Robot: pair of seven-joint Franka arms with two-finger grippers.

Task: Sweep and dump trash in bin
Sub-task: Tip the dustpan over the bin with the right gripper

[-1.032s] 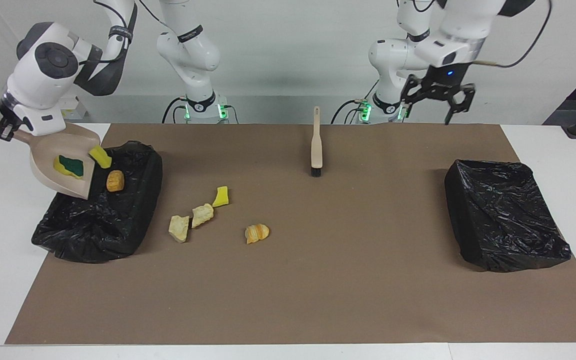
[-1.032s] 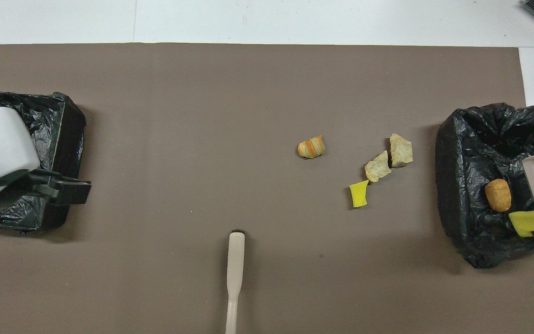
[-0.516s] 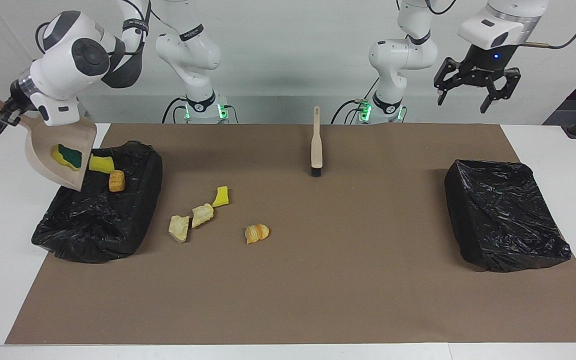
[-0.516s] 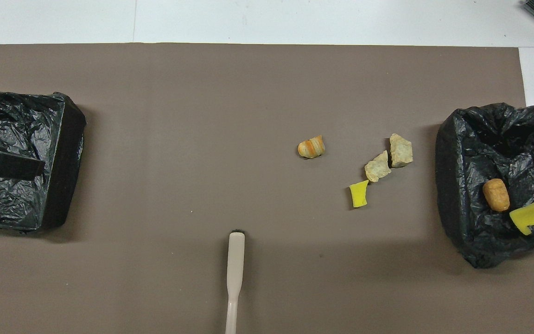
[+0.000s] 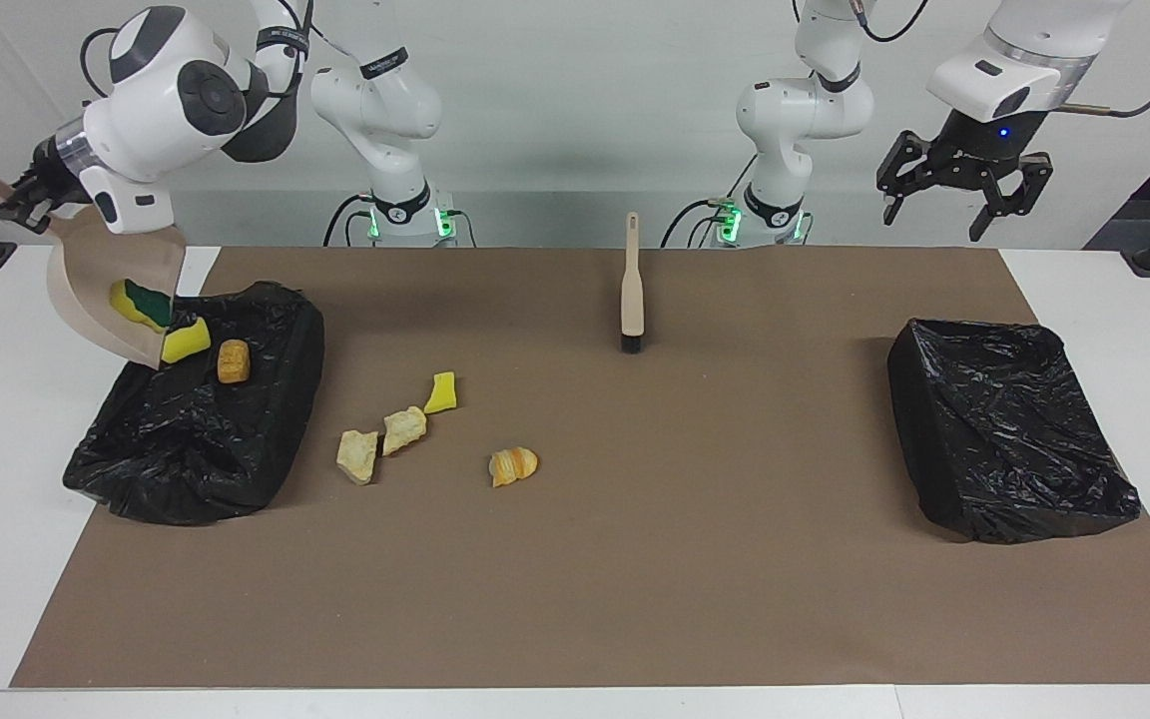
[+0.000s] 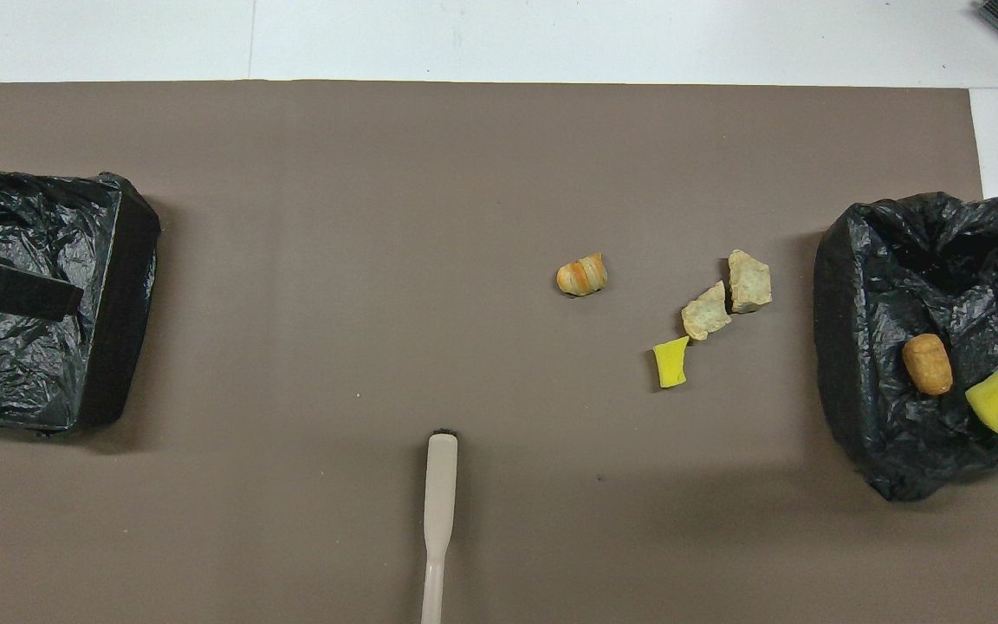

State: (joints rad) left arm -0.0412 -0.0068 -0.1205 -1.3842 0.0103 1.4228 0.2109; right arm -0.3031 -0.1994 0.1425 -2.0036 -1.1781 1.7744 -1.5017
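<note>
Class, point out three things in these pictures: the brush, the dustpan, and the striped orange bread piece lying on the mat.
brush (image 5: 632, 295): facing view, on the middle of its pale handle.
dustpan (image 5: 86, 300): facing view, on its tilted beige scoop.
striped orange bread piece (image 6: 581, 275): overhead view, on its centre.

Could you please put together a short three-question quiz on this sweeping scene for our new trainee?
1. True or false: the brush is held by the left gripper.
2. How many scraps lie loose on the brown mat?
3. What does the right gripper hold? A) brush B) dustpan C) nothing

Key:
1. False: it lies on the mat, and the left gripper is open, up over the table's edge.
2. Four.
3. B, tilted over the bin at the right arm's end.
</note>
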